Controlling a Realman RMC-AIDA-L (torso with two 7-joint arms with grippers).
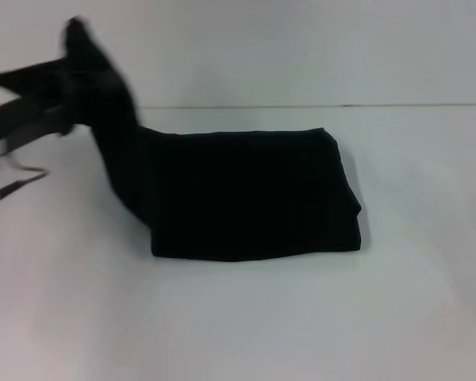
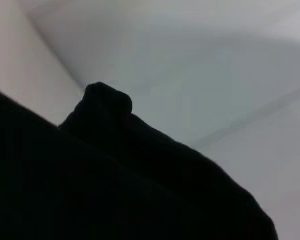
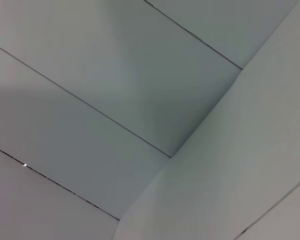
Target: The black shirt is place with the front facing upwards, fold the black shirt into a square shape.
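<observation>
The black shirt (image 1: 246, 194) lies on the white table (image 1: 238, 325) as a folded rectangular block. Its left end is pulled up off the table into a raised peak at the upper left. My left gripper (image 1: 73, 59) reaches in from the left edge and is shut on that raised end. In the left wrist view the black shirt (image 2: 115, 185) fills the lower part, with a bunched tip sticking up. No lettering or label shows. My right gripper is out of view; the right wrist view shows only pale panels.
The table's far edge (image 1: 341, 105) meets a pale wall behind the shirt. A thin cable (image 1: 16, 181) hangs by my left arm at the left edge. Bare table surface surrounds the shirt in front and to the right.
</observation>
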